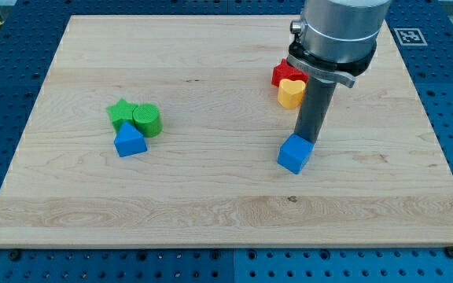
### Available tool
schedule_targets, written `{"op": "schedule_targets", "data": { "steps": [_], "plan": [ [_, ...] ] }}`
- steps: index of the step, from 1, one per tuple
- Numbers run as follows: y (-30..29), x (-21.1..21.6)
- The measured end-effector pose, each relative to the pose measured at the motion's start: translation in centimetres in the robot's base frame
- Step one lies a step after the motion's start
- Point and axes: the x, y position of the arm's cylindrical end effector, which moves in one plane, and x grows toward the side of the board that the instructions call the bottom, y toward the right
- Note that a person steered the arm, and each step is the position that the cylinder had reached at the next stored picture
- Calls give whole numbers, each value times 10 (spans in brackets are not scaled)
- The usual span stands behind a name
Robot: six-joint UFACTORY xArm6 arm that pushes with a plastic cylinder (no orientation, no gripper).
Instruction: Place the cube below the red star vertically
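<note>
A blue cube [294,153] lies on the wooden board, right of centre. My tip [305,141] stands at the cube's upper right edge, touching or nearly touching it. The red star [284,72] lies above, toward the view's top, partly hidden by the arm's grey body. A yellow heart-shaped block [291,93] sits just below the red star, touching it, between the star and the cube.
At the view's left a green star [121,112], a green cylinder [147,119] and a blue triangular block [130,141] sit clustered together. The wooden board [226,212] lies on a blue perforated table. The arm's grey body [338,35] hangs over the upper right.
</note>
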Motion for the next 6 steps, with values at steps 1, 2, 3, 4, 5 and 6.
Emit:
{"op": "schedule_targets", "data": {
  "steps": [1, 2, 3, 4, 5, 6],
  "plan": [
    [0, 0],
    [-17, 6],
    [-33, 9],
    [-33, 9],
    [-37, 9],
    [-42, 9]
  ]
}}
